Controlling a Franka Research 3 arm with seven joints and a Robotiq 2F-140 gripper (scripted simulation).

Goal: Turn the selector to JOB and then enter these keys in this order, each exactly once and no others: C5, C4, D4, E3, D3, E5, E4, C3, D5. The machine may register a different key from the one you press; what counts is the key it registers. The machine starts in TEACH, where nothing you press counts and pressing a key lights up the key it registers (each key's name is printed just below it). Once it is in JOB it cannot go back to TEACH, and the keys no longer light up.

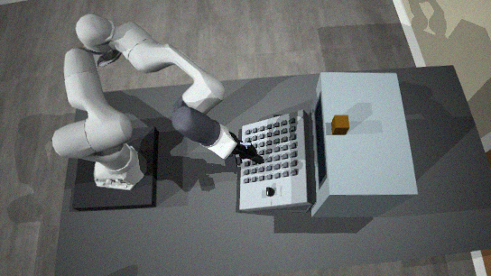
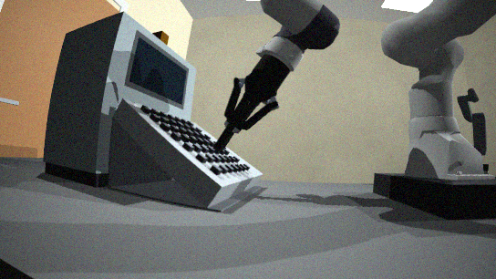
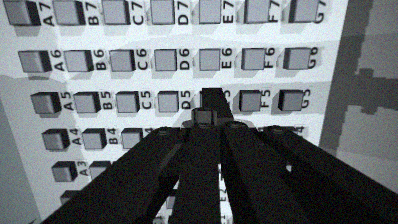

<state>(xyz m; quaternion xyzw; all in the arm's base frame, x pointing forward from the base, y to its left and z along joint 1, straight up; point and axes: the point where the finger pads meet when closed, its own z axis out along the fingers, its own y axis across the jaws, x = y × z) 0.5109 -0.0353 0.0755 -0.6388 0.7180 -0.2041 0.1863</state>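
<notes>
My gripper (image 1: 261, 160) (image 2: 221, 148) (image 3: 211, 103) is shut, nothing seen between its fingers. Its tips reach down to the sloping white key panel (image 1: 254, 201) (image 2: 238, 191). In the wrist view they cover key E5; whether they touch or press it I cannot tell. Key D5 (image 3: 168, 101) is just left of the tips, and key C5 (image 3: 127, 102) is further left. Key C4 (image 3: 132, 138) shows partly below C5. D4, E4, C3, D3 and E3 are hidden by the fingers. No visible key is lit. The black selector knob (image 1: 270, 191) is beside the keys; its setting is unreadable.
The pale machine housing (image 1: 365, 167) (image 2: 77, 100) with its dark screen (image 2: 157, 70) stands behind the panel. An orange block (image 1: 339, 124) (image 2: 161, 36) sits on top of it. Rows 6 and 7, such as key E6 (image 3: 209, 60), lie above the tips in the wrist view.
</notes>
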